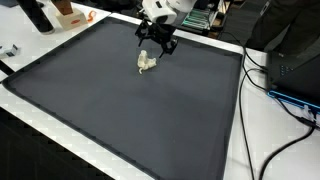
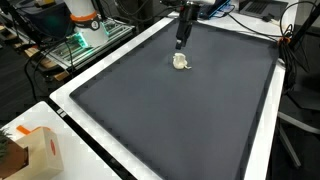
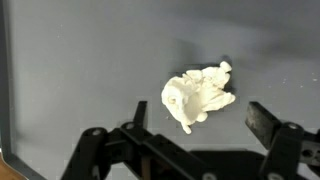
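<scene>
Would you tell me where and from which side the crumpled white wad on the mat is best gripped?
Probably across its bunched middle, from straight above: the wad lies low and loose on the mat, with no handle or edge, only thin tips poking out. The open hand hangs over it, wide enough to straddle the bulk.

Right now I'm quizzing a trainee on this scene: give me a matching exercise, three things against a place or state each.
Things:
1. tool
2. white crumpled wad
3. cardboard box

Places or states:
a. lying on the dark mat
b. off the mat, near a corner of the table
c. open, just above the wad

Pairs: 1-c; 2-a; 3-b.
</scene>
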You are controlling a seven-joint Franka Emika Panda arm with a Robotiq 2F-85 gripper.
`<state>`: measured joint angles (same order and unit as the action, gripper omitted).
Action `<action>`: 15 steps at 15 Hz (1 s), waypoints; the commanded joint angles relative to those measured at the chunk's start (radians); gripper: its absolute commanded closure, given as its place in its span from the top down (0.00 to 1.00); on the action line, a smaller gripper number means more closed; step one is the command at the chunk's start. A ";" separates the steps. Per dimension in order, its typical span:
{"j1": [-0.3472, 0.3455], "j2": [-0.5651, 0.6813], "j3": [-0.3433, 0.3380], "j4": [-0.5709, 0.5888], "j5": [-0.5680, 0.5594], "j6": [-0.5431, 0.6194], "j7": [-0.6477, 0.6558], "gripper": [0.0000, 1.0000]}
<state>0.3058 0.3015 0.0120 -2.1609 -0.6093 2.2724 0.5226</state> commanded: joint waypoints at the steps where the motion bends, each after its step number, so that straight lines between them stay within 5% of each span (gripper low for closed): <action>1: -0.068 -0.102 0.033 -0.122 0.040 0.124 -0.143 1.00; 8: -0.169 -0.216 0.079 -0.245 0.358 0.279 -0.529 1.00; 15: -0.201 -0.321 0.091 -0.277 0.716 0.227 -0.815 1.00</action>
<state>0.1245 0.0492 0.0913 -2.3946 0.0040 2.5243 -0.2065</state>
